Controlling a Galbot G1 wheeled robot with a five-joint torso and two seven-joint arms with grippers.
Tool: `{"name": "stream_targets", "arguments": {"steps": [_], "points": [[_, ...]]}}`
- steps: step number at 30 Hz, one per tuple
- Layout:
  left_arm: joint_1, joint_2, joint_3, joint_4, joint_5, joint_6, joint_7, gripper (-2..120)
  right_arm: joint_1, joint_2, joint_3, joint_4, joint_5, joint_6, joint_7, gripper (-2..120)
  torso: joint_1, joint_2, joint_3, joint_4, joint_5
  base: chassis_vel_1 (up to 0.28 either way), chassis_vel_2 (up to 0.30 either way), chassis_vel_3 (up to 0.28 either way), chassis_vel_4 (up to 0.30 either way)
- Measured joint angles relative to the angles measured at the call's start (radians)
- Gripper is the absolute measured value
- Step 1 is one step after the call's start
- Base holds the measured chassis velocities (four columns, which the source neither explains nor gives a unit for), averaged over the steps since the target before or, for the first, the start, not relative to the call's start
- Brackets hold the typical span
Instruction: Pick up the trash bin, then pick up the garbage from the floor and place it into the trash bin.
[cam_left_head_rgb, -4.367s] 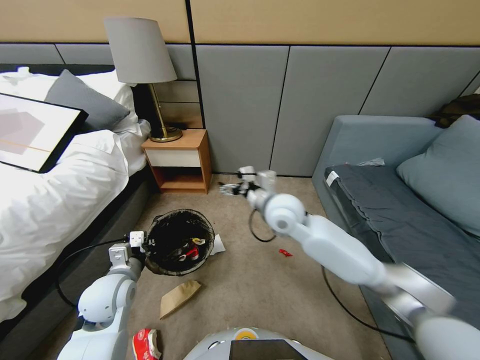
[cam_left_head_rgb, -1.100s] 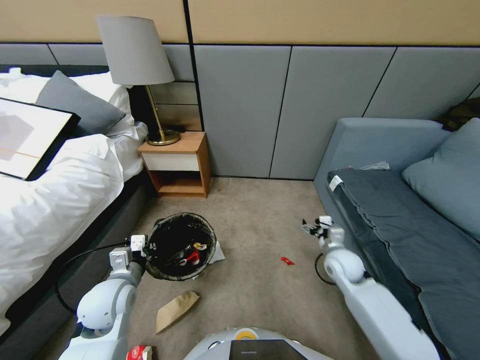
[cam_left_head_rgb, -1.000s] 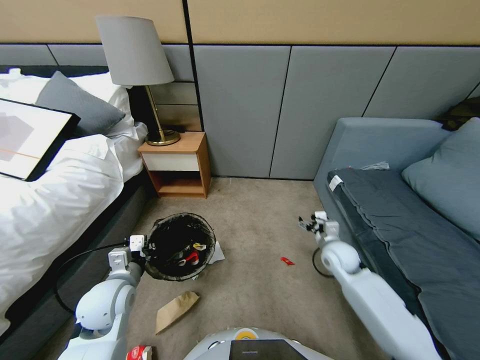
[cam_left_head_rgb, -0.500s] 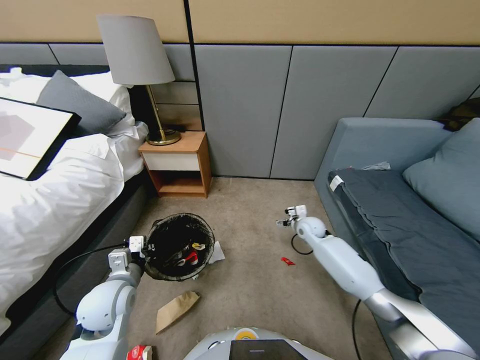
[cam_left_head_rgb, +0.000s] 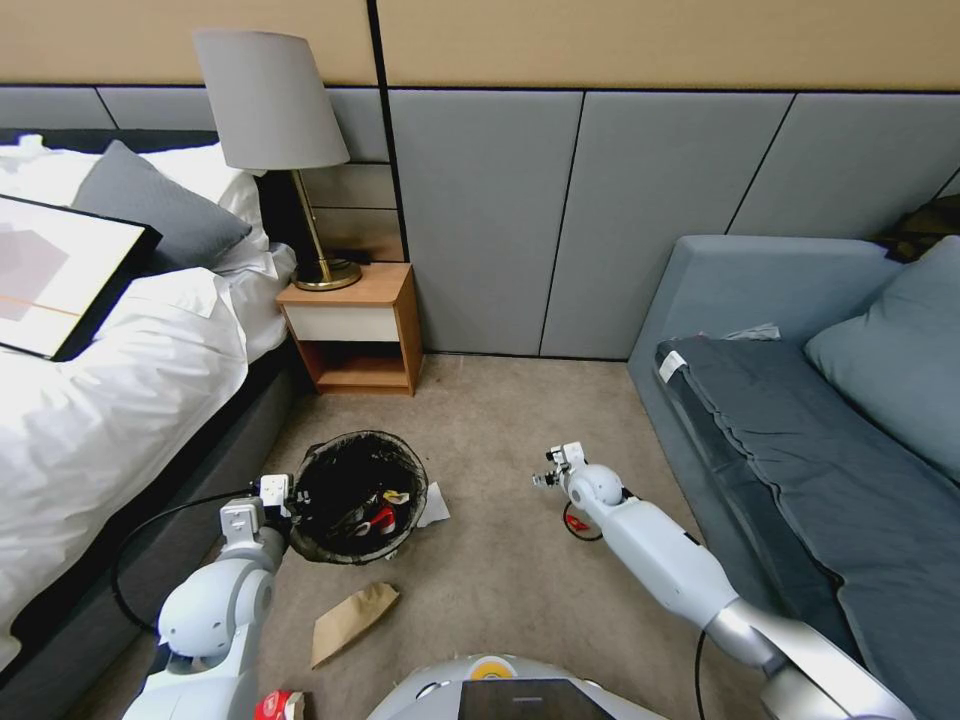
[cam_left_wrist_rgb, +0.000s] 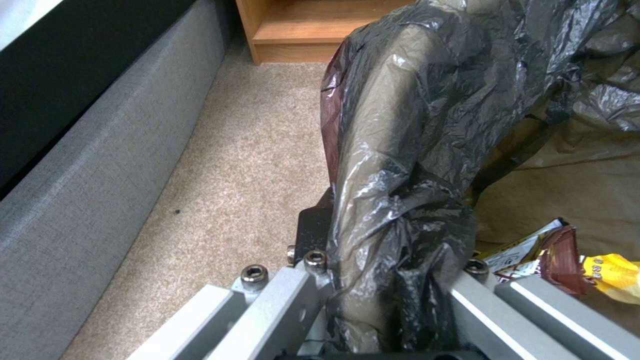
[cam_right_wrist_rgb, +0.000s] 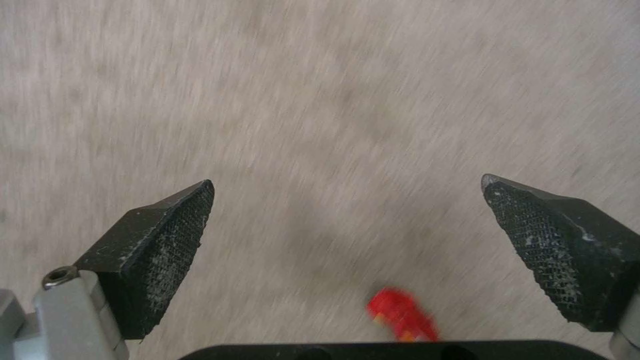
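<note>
Red scrap (cam_right_wrist_rgb: 402, 314) on the carpet, right gripper (cam_right_wrist_rgb: 347, 260) above it, jaws spread wide and empty.

The scrap is a small crumpled wrapper, by its look light and limp; it would likely need pinching across its bunched middle, pads pressed into the short beige pile (cam_left_head_rgb: 500, 570). It lies well right of the trash bin (cam_left_head_rgb: 358, 496), a round tub lined with crinkly black film. The left gripper (cam_left_wrist_rgb: 373, 280) is clamped on the bin's lined rim, bedside of it.

the trash bin (cam_left_head_rgb: 360, 495) wore a glossy, crinkled black plastic liner (cam_left_wrist_rgb: 413, 150). the carpet (cam_left_head_rgb: 500, 570) looked rough and matt; the nightstand (cam_left_head_rgb: 352, 325) was smooth wood.
</note>
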Motion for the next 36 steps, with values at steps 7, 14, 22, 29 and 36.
{"name": "stream_targets", "arguments": {"steps": [7,14,22,29,36], "points": [[0.0,-0.001,-0.001,0.004,0.0,0.0,0.001,0,-0.062,0.037,0.006,-0.005,-0.041,0.013,-0.007,100,0.0,0.0,0.0,0.0001,0.0,0.0,0.0,0.0,0.0],[-0.003,-0.004,0.002,0.008,0.002,0.0,0.001,0,-0.099,0.049,0.035,-0.016,-0.079,0.022,-0.018,100,0.0,0.0,0.0,0.0,0.0,0.0,0.0,0.0,0.0],[-0.002,-0.003,0.002,0.009,0.003,0.0,0.002,0,-0.112,0.035,0.067,-0.052,-0.111,0.036,-0.036,100,0.0,0.0,0.0,-0.0001,0.0002,0.0,0.0,0.0,0.0],[0.0,-0.008,0.004,0.012,0.007,0.0,0.002,0,-0.113,0.009,0.09,-0.07,-0.121,0.041,-0.039,100,0.0,0.0,0.0,-0.0001,0.0,0.0,0.0,0.0,0.0],[0.0,-0.007,0.006,0.014,0.008,0.0,0.003,0,-0.112,0.014,0.091,-0.093,-0.128,0.046,-0.046,100,0.0,0.0,0.0,0.0,0.0001,0.0,0.0,0.0,0.0]]}}
